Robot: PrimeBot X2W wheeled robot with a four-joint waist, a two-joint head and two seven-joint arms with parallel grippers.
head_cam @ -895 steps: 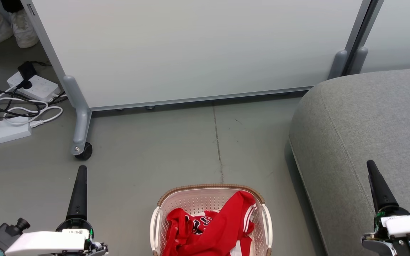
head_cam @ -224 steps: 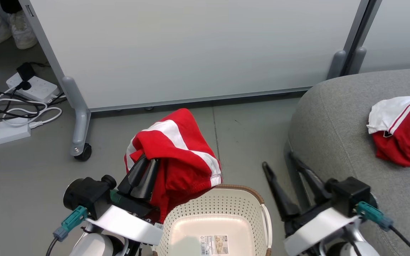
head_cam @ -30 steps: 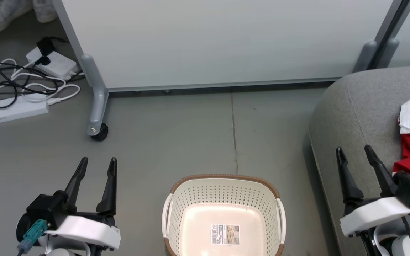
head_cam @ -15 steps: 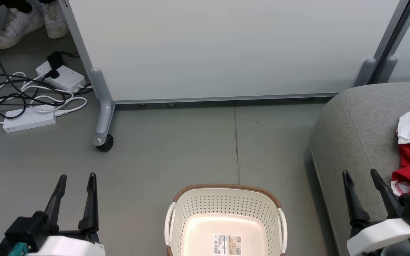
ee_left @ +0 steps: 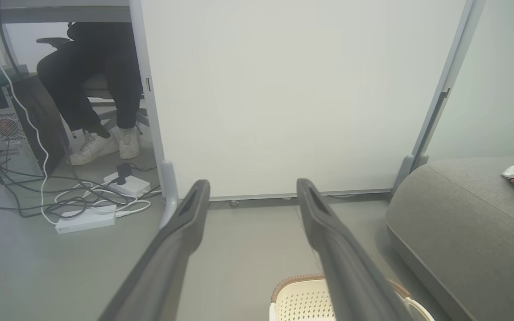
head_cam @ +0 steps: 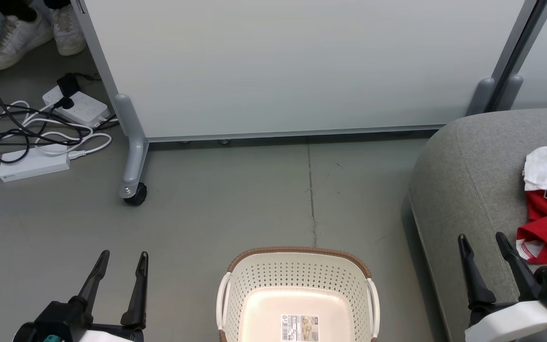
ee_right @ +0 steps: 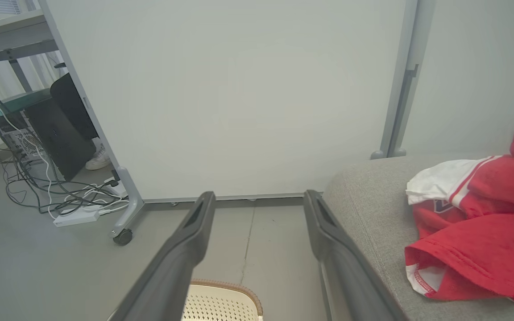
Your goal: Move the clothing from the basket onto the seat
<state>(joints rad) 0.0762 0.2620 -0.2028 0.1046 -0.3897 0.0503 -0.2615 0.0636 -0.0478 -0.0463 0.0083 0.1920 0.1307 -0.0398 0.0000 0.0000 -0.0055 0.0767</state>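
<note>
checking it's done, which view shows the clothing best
The right wrist view: the clothing lies large and close on the seat. The head view crops it at the right edge; the left wrist view catches a small corner.

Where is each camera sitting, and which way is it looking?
Head view: on the robot's head, looking down at the floor, the basket and the sofa; the left gripper and right gripper show, both open.
Left wrist view: on the left wrist, looking along its two fingers toward the white screen.
Right wrist view: on the right wrist, looking along its fingers toward the screen, past the sofa with the red clothes.
Shared: both wrist views catch the basket's rim, the screen and the sofa.
</note>
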